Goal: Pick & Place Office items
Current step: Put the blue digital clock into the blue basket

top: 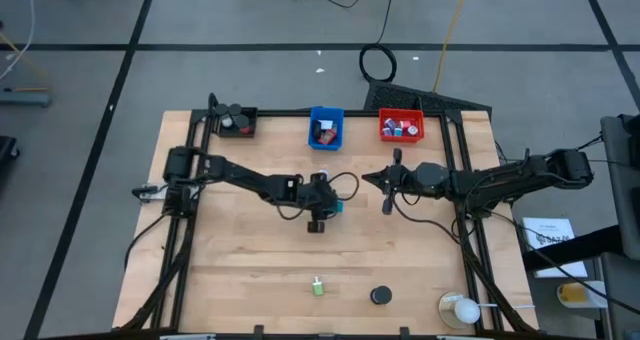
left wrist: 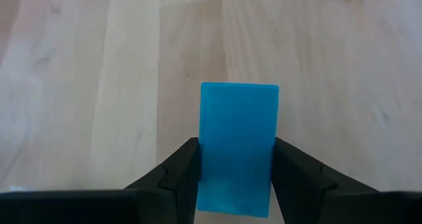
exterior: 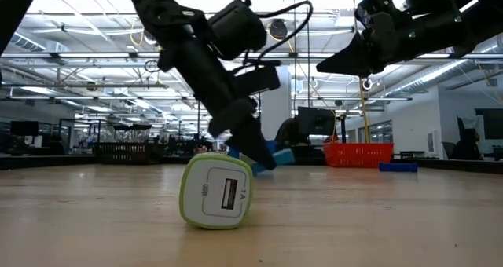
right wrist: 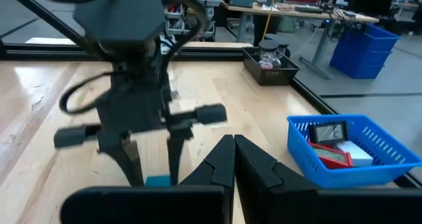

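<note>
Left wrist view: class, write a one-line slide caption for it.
The left hand grips a flat blue block between its fingers above the bare wooden table.

three bins (top: 326, 128), two arms (top: 245, 176), one blue block (left wrist: 237, 148), one white-green charger (exterior: 216, 193), one black disc (top: 380, 296)

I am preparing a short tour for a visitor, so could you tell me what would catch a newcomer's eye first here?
Probably the left hand at mid-table, closed on a bright blue block. Next, the green-and-white USB charger lying alone near the table's front edge, looming large in the low view. Along the far edge sit the blue bin and red bin, with the shut right hand waiting nearby.
</note>
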Motion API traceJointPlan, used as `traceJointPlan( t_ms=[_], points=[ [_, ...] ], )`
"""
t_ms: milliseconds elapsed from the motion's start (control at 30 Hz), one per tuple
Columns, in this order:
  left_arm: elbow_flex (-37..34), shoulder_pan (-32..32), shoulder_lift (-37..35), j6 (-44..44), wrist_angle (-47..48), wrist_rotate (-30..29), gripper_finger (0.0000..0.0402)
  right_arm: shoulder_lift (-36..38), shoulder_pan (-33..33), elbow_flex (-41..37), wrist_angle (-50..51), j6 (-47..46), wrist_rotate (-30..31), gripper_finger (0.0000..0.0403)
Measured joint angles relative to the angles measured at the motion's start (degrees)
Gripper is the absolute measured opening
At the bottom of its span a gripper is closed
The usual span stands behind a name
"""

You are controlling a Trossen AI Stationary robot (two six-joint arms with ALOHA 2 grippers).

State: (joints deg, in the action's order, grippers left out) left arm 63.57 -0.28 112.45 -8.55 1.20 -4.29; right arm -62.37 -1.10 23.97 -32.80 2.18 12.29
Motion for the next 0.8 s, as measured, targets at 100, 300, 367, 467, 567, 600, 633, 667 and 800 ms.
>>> traceJointPlan(
  t_ms=[100,300,367,467,567,600,633,667,800],
  points=[
    [1.83,0.37,2.27,0.08,0.0,-0.42,0.0167,0.02,0.02,0.0,0.44,-0.43,-0.02,0.0],
    [2.39,0.2,0.51,-0.87,4.29,-1.86,0.0239,0.02,0.02,0.0,1.86,-1.65,0.1,0.0],
    [2.28,0.14,-1.97,-1.3,6.79,-2.66,0.0257,0.0,0.03,0.0,2.54,-3.76,0.8,0.0],
    [-0.63,0.14,-6.67,-1.25,8.87,-3.67,0.0258,0.02,0.04,0.07,5.03,-5.92,3.46,0.0008],
    [-7.46,0.16,-12.35,-0.46,4.29,-3.15,0.0226,-0.02,0.07,0.02,7.95,-7.91,5.79,0.0026],
    [-10.29,0.17,-14.56,0.1,1.66,-2.57,0.021,-0.12,0.04,0.02,8.49,-8.84,5.96,0.0033],
    [-13.39,0.41,-16.82,0.55,-1.68,-1.71,0.0193,-0.4,-0.08,0.03,8.49,-9.42,5.95,0.0039],
    [-16.65,0.61,-18.89,1.14,-4.76,-1.11,0.0177,-0.77,-0.16,0.06,8.52,-9.84,5.9,0.0045],
    [-29.78,1.65,-25.83,4.32,-21.58,-0.11,0.0114,-3.29,-0.17,3.44,10.97,-10.8,5.9,0.0067]
  ],
)
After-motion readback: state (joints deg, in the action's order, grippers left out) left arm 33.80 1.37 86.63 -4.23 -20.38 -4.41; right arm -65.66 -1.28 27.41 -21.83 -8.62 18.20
